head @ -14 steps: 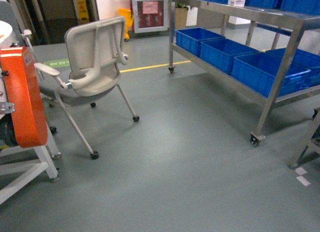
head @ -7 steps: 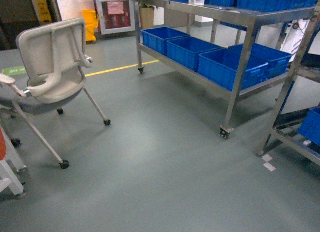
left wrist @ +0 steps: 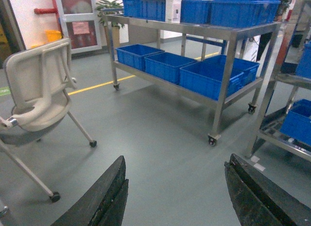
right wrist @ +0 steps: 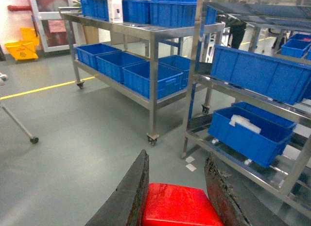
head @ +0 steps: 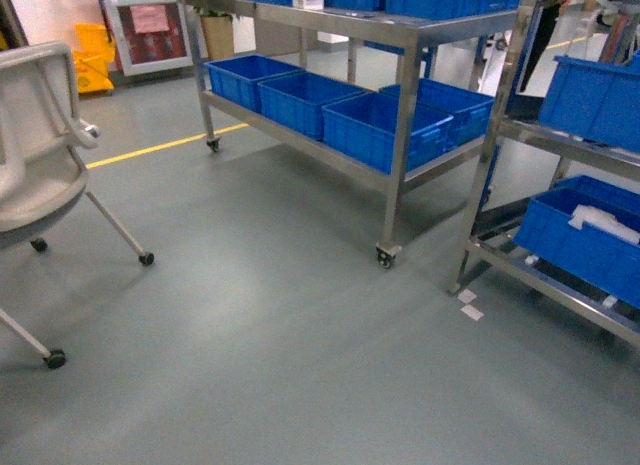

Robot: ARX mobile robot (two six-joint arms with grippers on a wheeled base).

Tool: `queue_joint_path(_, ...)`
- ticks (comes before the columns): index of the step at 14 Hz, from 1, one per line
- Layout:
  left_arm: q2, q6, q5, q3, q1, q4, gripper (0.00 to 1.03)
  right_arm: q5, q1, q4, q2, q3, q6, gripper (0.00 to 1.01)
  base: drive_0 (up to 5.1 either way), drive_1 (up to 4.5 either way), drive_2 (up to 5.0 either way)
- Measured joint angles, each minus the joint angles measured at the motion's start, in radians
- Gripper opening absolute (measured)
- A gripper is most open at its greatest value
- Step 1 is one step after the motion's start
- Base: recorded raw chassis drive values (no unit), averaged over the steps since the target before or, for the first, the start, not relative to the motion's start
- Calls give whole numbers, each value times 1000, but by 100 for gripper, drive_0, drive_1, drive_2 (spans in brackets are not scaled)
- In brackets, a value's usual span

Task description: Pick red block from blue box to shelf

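Observation:
The red block point(right wrist: 180, 206) is clamped between the dark fingers of my right gripper point(right wrist: 177, 155), held above the grey floor. My left gripper point(left wrist: 176, 159) is open, and only floor shows between its fingers. The shelf point(head: 405, 135), a shiny steel rack on castors, stands ahead at centre; it also shows as the shelf point(right wrist: 153, 80) and the shelf point(left wrist: 224, 75) in the wrist views. The blue box is out of view. Neither gripper shows in the head view.
Dark blue crates point(head: 370, 130) sit on the shelf's lower tier. A second steel rack point(head: 500, 135) with more crates stands to the right. A white wheeled chair point(head: 40, 175) is at the left edge. A yellow line point(head: 160, 145) crosses the floor.
The head view has swung to the right. The chair and an orange machine slid left, the shelf came toward the centre, and the second rack entered at right.

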Motion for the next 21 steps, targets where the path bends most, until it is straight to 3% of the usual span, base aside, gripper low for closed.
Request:
queue_joint_path(8,0,0,0,0,0,0,56,0,0,0,0,0,0,27,-153,-153,-153)
queue_joint_path(11,0,0,0,0,-1,0,45,0,0,0,0,0,0,27,-146,-146,-146)
queue_joint_path(13,0,0,0,0,0,0,58,0,0,0,0,0,0,27,-146,-146,-146)
queue_joint_path(16,0,0,0,0,-1,0,64,0,0,0,0,0,0,27,-147,-147,-147)
queue_joint_path(21,0,0,0,0,-1,0,59,0,0,0,0,0,0,27,-149,-149,-149)
